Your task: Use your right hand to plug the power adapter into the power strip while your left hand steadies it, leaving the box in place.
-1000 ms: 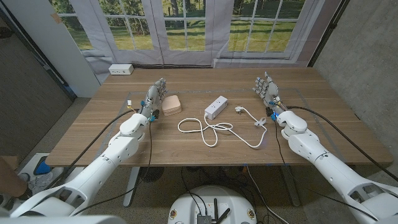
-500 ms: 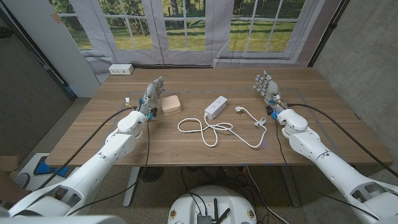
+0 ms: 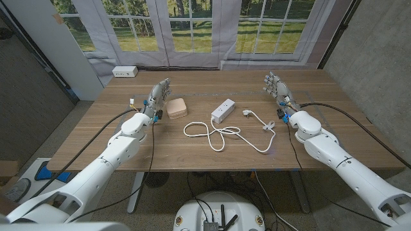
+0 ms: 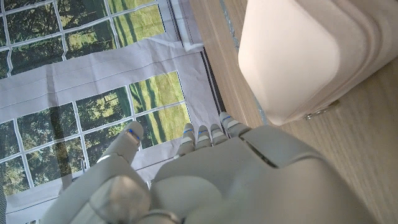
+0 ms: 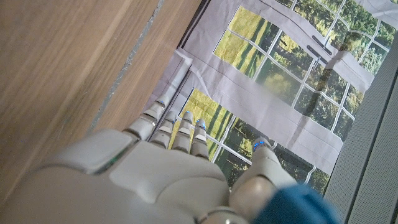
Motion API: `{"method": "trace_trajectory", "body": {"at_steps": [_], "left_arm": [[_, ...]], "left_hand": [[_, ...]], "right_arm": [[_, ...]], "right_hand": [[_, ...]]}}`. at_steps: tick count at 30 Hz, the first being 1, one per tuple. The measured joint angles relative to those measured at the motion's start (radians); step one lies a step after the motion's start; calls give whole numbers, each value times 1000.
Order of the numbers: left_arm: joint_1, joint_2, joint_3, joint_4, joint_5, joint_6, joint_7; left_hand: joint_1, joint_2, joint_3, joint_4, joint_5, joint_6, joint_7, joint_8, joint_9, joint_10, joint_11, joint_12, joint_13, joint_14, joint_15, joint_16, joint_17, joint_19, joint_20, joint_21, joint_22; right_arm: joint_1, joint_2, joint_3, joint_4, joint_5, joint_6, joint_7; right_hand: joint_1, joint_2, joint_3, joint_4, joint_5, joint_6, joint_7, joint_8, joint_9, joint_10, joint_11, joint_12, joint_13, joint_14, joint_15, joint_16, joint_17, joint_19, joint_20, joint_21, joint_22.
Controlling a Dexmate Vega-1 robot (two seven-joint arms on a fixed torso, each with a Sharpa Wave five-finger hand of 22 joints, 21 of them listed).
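Start of task: nothing grasped, adapter (image 3: 267, 126) unplugged.
Left hand (image 3: 158, 97) and right hand (image 3: 275, 89) spread wide, empty; next, reaching inward: right to adapter, left to power strip (image 3: 222, 110), avoiding box (image 3: 176, 108).

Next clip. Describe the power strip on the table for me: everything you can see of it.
The power strip is a white, elongated rectangular block, plastic by its look, lying flat near the middle of the wooden table, angled slightly. Its socket details are too small to make out. A white cord appears to run from its near end and loops on the table in front. Nothing is plugged in; the small white plug lies beside it. Neither hand touches it.
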Motion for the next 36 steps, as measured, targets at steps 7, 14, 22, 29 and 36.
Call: {"method": "trace_trajectory", "body": {"at_steps": [7,14,22,29,36], "left_arm": [[16,7,0,-27,13,7,24],[38,11,-2,-57,27,9,55],[59,16,-5,-88,38,13,80],[71,23,-5,-113,47,25,94],[81,27,-6,-132,51,37,104]], "left_hand": [[2,-3,-2,-18,0,10,0,0,0,14,-14,7,0,12,-12,0,0,11,0,0,0],[8,2,-2,-34,0,21,-1,0,0,29,-18,7,0,20,-20,0,0,11,0,0,0],[14,4,-1,-48,0,28,-8,0,0,36,-25,7,0,25,-25,0,0,23,2,0,0],[14,4,-1,-56,-4,30,-5,0,0,36,-25,7,0,36,-25,-1,0,23,2,0,0],[14,4,-1,-57,-5,32,-4,0,0,36,-25,7,0,36,-25,-1,0,23,2,0,0]], "right_arm": [[-19,-40,-6,-73,-57,-56,-42],[-36,-83,-11,-145,-119,-125,-74],[-46,-142,-16,-238,-180,-223,-89],[-48,-195,-23,-324,-225,-339,-90],[-40,-238,-40,-399,-262,-455,-73]], "right_hand": [[27,-10,4,-16,-3,-19,2,0,0,2,-2,0,0,7,-7,0,-10,7,0,0,0],[45,-26,5,-40,-3,-19,2,0,1,1,-2,0,0,7,-7,0,-16,7,0,0,0],[77,-38,11,-79,-10,-40,-19,-6,5,-6,-9,-6,0,1,-1,0,-30,17,11,0,0],[104,-54,13,-98,-19,-45,-13,-6,5,-15,-11,-10,0,-15,15,0,-34,12,31,-7,0],[138,-70,19,-115,-28,-35,-1,0,10,-23,-10,-9,0,-35,45,-4,-40,-6,63,-12,5]]}}
